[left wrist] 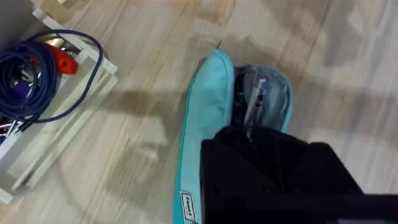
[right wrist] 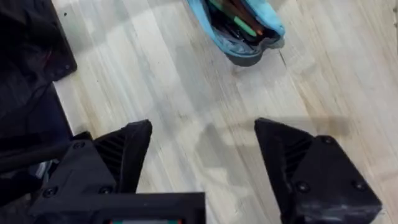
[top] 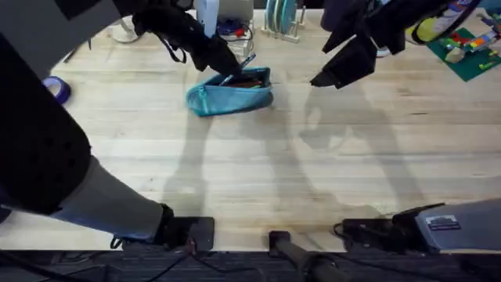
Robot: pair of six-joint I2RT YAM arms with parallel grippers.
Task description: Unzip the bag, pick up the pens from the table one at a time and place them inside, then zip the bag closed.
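- The bag (top: 229, 91) lies unzipped near the table's (top: 258, 172) far edge, pens (right wrist: 239, 22) inside.
- My left claw (top: 227, 69) is over its mouth; grip unclear.
- My right claw (right wrist: 202, 155) hangs spread wide, holding nothing.

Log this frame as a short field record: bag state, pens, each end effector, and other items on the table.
bag: teal pouch lying on the table, unzipped, mouth gaping
pens: several inside the open bag; one silvery pen at the left end effector, above the bag opening
left end effector: over the bag, finger state unclear
right end effector: open, holding nothing, hovering beside the bag
other items: purple tape roll at table edge; blue cable coil in a white rack
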